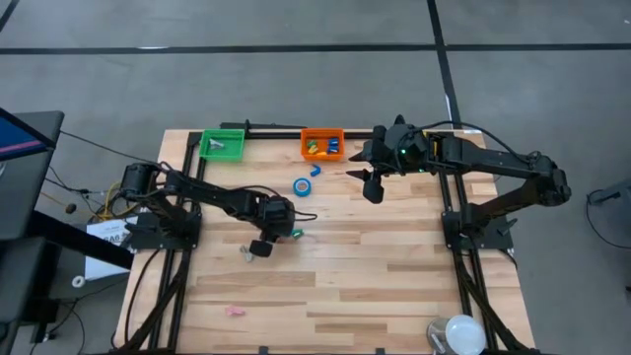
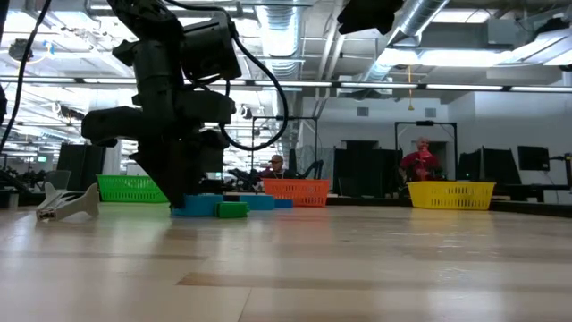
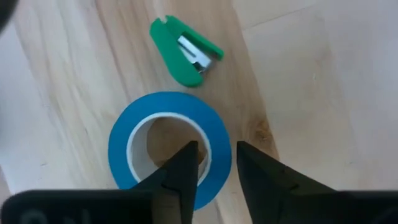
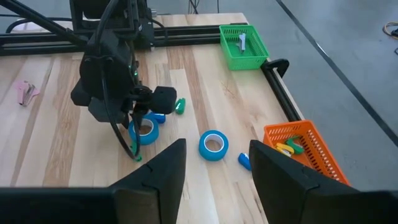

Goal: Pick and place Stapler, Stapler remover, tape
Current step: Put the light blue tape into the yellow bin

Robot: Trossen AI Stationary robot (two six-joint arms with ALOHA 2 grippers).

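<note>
Spanning the scene, a pale wood table (image 1: 345,286), with three bins lined along its far side: green bin (image 1: 222,144), orange bin (image 1: 322,144), and, seen only from table height, yellow bin (image 2: 451,194). Reaching in over the table's middle, left gripper (image 3: 214,165) down at the surface, fingers closing on the wall of a blue tape roll (image 3: 169,146), one finger (image 3: 183,171) inside the ring and the other outside it, narrowly apart. Hovering high near the orange bin, right gripper (image 4: 214,165), parted halfway, nothing between its fingers. Lying flat between the two arms, a second tape roll (image 4: 213,144), with a small blue item (image 4: 244,161) just beside it toward the orange bin. Resting just beside the gripped roll, a green stapler. Sitting apart near the table's front edge, a tiny pink item (image 1: 235,311).
</note>
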